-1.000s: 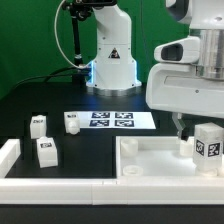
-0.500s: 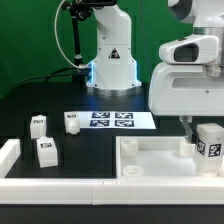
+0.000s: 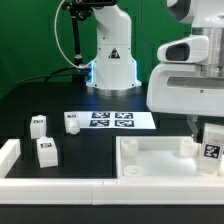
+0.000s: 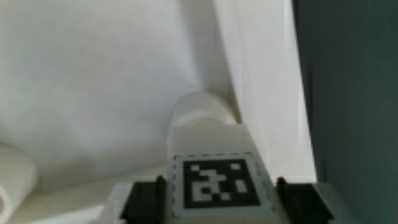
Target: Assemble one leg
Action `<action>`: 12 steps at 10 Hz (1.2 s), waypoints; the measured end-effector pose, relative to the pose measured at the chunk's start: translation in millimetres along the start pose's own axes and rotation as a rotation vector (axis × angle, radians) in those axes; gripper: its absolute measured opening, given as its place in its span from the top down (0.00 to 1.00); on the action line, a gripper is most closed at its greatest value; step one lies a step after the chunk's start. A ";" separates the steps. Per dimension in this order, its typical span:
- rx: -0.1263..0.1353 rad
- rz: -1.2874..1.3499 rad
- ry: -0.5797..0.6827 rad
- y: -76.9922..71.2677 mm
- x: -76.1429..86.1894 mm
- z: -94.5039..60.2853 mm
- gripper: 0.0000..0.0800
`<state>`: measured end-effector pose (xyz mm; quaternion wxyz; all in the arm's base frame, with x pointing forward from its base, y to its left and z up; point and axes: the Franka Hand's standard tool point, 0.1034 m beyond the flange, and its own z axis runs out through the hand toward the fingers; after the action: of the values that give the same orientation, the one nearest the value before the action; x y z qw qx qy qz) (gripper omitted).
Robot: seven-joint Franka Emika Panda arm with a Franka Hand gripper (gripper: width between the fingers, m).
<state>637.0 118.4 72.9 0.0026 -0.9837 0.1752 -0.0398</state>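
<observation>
**Leg held over panel corner**

Leg (image 3: 212,146) was almost at the exterior view's right edge, as in the frames before; the arm's white housing was still above it. Tool (image 4: 217,200) was pinching the leg: in the wrist view dark fingers (image 4: 146,197) sat tight on both sides of the tagged face. Leg stood upright, tag facing the exterior camera, at the right end of the large white rimmed panel (image 3: 150,160), just beside a short post (image 3: 188,148) on the panel. Couldn't tell whether the leg's base touched the panel. Wrist view showed the panel's rim wall running right beside the leg.

On the dark surface (image 3: 40,95): two more tagged legs (image 3: 38,124) and (image 3: 46,151) at left, well apart from the held one. Small white part (image 3: 72,124) lay just beside the marker board (image 3: 112,120). Second white rimmed piece (image 3: 8,155) at near left.
</observation>
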 end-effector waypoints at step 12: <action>0.070 0.469 -0.056 0.9 3.0 -0.6 0.23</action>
<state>639.5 116.5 73.6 0.0509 -0.9162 0.3971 -0.0168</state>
